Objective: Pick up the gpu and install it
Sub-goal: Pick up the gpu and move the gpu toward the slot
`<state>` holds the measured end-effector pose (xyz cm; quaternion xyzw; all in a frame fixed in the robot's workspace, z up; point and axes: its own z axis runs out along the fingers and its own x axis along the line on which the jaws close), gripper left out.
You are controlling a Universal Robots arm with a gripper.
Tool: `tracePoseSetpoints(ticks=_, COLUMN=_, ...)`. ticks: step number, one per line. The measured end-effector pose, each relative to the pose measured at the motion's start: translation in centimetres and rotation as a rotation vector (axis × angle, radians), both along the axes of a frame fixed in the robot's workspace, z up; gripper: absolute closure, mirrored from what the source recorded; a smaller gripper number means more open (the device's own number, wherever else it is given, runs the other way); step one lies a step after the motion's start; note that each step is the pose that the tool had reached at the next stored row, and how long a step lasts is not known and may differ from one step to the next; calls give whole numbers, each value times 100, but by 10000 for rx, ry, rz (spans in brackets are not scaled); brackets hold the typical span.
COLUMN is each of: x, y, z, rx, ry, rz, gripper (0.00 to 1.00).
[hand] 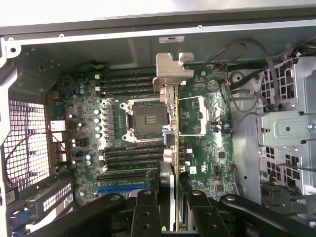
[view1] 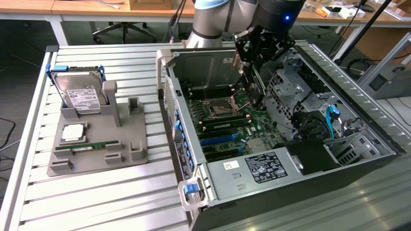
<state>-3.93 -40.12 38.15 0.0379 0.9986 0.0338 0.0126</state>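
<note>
Slatted table (view1: 103, 192) carries everything. The largest item on it is the open computer case (view1: 168, 91), and the pincer (view1: 251, 61) hangs inside its opening.

Case contents:
- Motherboard (hand: 207, 148) lies directly beneath the pincer.
- Empty processor socket (hand: 148, 118) is just beside the line of the fingers (hand: 148, 207).
- Power supply (view1: 257, 168), with a white label, sits at the end of the case well away from the pincer.
- Drive cage (hand: 286, 128) and a blue cable (view1: 332, 120) are off to one side of the pincer.

Grey holder (view1: 132, 149) sits outside the case, well apart from the pincer toward the exterior view's left. It holds an upright hard drive (view1: 80, 94), a square silver chip (view1: 72, 132) and a memory stick (view1: 90, 144) lying flat.

The pincer is clamped on the graphics card (view1: 253, 89). The card hangs edge-down above the motherboard, and its silver bracket (hand: 172, 69) is at the end farthest from the fingers.

Hard to make out:
- I see the card edge-on from the wrist, so its faces are unreadable.
- I cannot tell whether its lower edge touches the board or a slot.
- The arm is cut off at the frame edge in the exterior view.
</note>
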Motion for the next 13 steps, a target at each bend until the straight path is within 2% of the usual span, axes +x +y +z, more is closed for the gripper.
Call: tracePoseSetpoints(ticks=13, x=0, y=-4, z=-48, rx=0, ry=0, rz=0, gripper=73)
